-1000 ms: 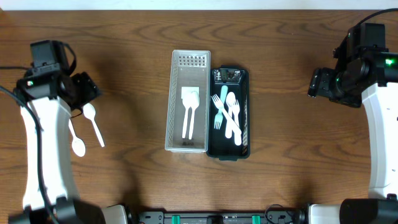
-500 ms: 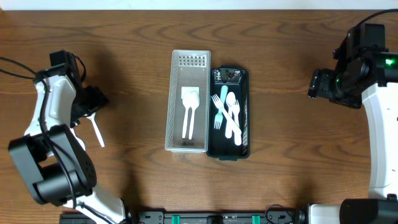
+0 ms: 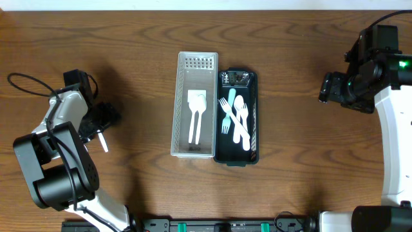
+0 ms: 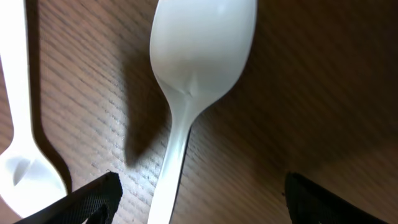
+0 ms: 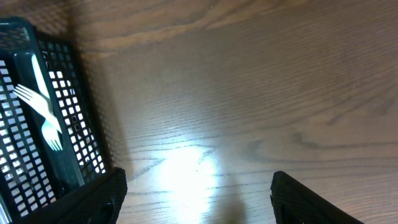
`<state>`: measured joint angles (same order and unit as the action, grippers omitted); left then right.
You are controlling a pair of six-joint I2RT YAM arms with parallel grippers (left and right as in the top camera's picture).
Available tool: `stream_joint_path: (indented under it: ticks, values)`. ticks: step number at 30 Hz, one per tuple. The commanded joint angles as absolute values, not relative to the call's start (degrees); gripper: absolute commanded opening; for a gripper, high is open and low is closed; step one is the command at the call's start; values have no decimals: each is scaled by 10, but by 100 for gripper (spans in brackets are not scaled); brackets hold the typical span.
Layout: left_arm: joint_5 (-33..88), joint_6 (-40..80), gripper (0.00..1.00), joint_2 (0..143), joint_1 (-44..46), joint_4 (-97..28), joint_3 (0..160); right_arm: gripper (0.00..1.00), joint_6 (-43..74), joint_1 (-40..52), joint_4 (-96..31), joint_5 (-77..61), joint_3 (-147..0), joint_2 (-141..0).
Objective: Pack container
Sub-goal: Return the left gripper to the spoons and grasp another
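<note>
A white basket (image 3: 176,109) holds two white utensils (image 3: 196,116). A black basket (image 3: 252,116) beside it holds white forks and a teal fork (image 3: 227,109). My left gripper (image 3: 102,119) is open and low over a white spoon (image 4: 193,68) on the table; the spoon's handle runs between its fingers (image 4: 199,202). A second white spoon (image 4: 18,124) lies just to the left. In the overhead view only the handle tip (image 3: 103,143) shows below the gripper. My right gripper (image 3: 329,87) is open and empty over bare table; its wrist view shows the black basket (image 5: 43,124) at left.
The table's far edge runs along the top of the overhead view. A black cable (image 3: 29,80) loops near the left arm. Bare wood lies between the baskets and each arm.
My left arm has swung down and right, lowering over the two spoons so they are now mostly hidden in the overhead view. The right arm and both baskets have not moved.
</note>
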<state>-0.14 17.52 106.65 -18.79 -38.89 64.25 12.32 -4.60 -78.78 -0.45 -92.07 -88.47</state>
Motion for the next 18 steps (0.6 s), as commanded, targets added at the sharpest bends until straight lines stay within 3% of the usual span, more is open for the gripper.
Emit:
stream_joint_path:
  ticks: [1, 14, 16, 18]
  values:
    - [-2, 165, 86, 1074, -202, -376, 628, 77, 115, -49, -793, -6, -917, -885]
    - [-2, 154, 86, 1074, -209, -361, 624, 77, 114, -49, -793, -6, -917, -885]
    - [-2, 154, 79, 1074, -209, -361, 623, 77, 114, -49, -793, -6, -917, -885]
    - [-2, 154, 66, 1074, -209, -361, 622, 77, 114, -49, -793, -4, -917, -885]
